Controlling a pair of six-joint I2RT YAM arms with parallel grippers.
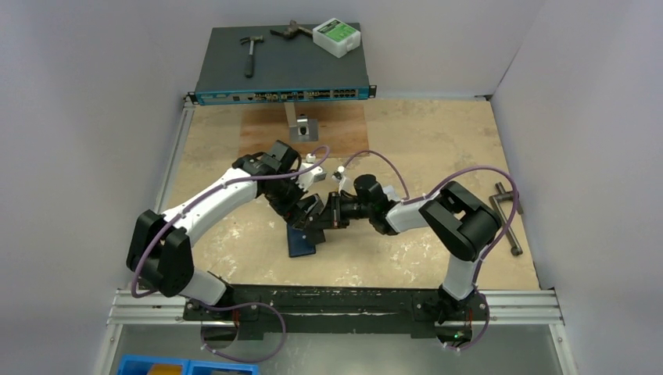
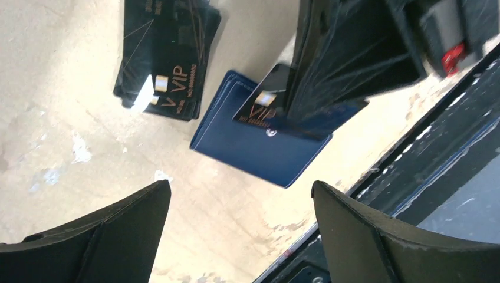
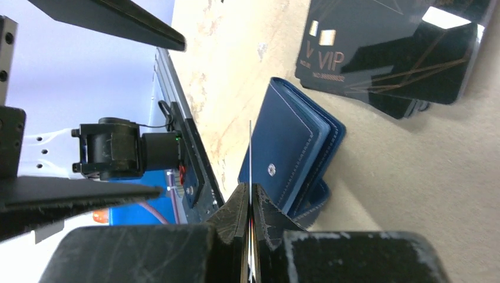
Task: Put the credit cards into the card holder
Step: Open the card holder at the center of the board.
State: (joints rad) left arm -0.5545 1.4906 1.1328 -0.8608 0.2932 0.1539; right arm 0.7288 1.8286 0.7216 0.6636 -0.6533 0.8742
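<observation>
The dark navy card holder (image 2: 253,154) lies on the table, its snap stud showing; it also shows in the right wrist view (image 3: 292,150) and the top view (image 1: 301,243). My right gripper (image 3: 250,197) is shut on a black VIP card (image 2: 260,105), seen edge-on in its own view (image 3: 250,154), and holds the card nearly flat just above the holder. A stack of black VIP cards (image 2: 168,56) lies just beyond the holder (image 3: 383,62). My left gripper (image 2: 242,186) is open and empty, hovering above the table beside the holder (image 1: 306,209), close to the right gripper (image 1: 324,214).
A network switch (image 1: 281,74) stands at the back with a hammer (image 1: 250,51) and a white-green box (image 1: 336,36) on it. A brown board (image 1: 328,125) with a metal stand (image 1: 301,126) lies before it. A metal tool (image 1: 508,217) lies right. The black front rail (image 1: 352,301) is near.
</observation>
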